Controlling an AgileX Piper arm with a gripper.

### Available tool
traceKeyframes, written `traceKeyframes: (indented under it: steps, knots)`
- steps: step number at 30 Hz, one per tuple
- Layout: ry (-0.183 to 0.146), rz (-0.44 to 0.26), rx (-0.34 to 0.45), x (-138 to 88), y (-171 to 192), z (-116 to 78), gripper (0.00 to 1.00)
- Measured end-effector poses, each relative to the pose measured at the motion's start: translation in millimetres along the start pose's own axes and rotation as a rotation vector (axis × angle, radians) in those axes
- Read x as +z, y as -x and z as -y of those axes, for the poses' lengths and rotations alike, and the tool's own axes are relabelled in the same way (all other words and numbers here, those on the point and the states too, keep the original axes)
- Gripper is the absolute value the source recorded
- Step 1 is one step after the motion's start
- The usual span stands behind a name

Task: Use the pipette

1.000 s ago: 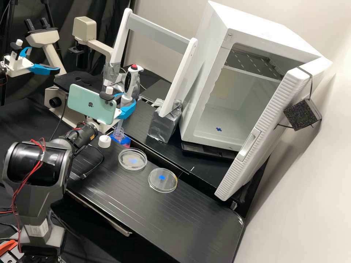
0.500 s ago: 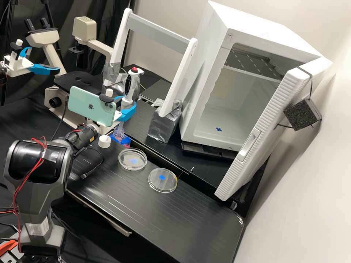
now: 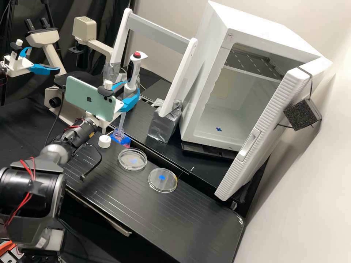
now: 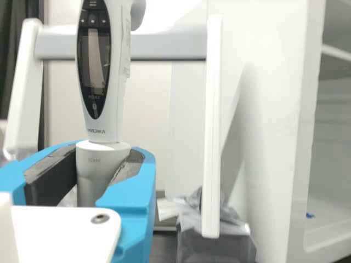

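Above the far edge of the bench (image 3: 153,215), the gripper (image 3: 128,94) is closed around the electronic pipette (image 3: 131,75), its two fingers apart only by the thickness of the barrel. The wrist view shows the black pads (image 4: 59,174) on either side of the grey collar (image 4: 102,164), just under the display (image 4: 94,60). The pipette stands nearly upright between them, handle and red button (image 3: 136,54) above the grip, long axis running down through it.

Below the grip the clear tip (image 3: 122,122) points at the open mouth of the clear bottle (image 3: 118,132) with pinkish contents, its lower end at or just inside the neck; whether it touches liquid I cannot tell. That line from tip to mouth is what the coming move likely turns on: a straight lift along the pipette's axis should clear the rim, while a sideways swing too soon could catch the neck and tip the bottle.

The white screw cap (image 3: 104,141) lies beside the bottle. To the arm's right of the bottle sits the nearer petri dish (image 3: 132,164), with the second petri dish (image 3: 162,185) beyond it. If liquid has been drawn up, one of these is the probable place to dispense.
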Motion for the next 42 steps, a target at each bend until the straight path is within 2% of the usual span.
traceKeyframes:
  steps: [9,13,16,17,19,20,22,23,26,27,28,29,32,35,42]
  knots:
    - [-0.061,-0.042,0.035,-17,6,-28.2,0.00]
    - [-0.071,-0.043,0.023,-15,9,-37.6,0.00]
    - [-0.071,-0.045,0.022,-6,13,-46.8,0.00]
    - [-0.082,-0.044,0.018,-2,15,-48.9,0.00]
    - [-0.072,-0.054,0.038,7,20,-59.1,0.00]
    - [-0.091,-0.053,0.049,13,23,-63.5,0.00]
    - [-0.093,-0.058,0.064,20,29,-70.0,0.00]
    - [-0.119,-0.048,0.084,27,33,-75.5,0.00]
    - [-0.133,-0.052,0.103,38,42,-85.3,0.00]
    - [-0.152,-0.047,0.122,43,46,-89.7,0.00]
    - [-0.152,-0.046,0.128,46,49,-91.6,0.00]
    - [-0.129,-0.037,0.134,52,54,-93.7,0.00]
    - [-0.121,-0.040,0.166,59,61,-96.4,0.00]
    - [-0.093,-0.039,0.181,63,66,-96.6,0.00]
    - [-0.050,-0.098,0.213,64,74,-96.8,0.00]
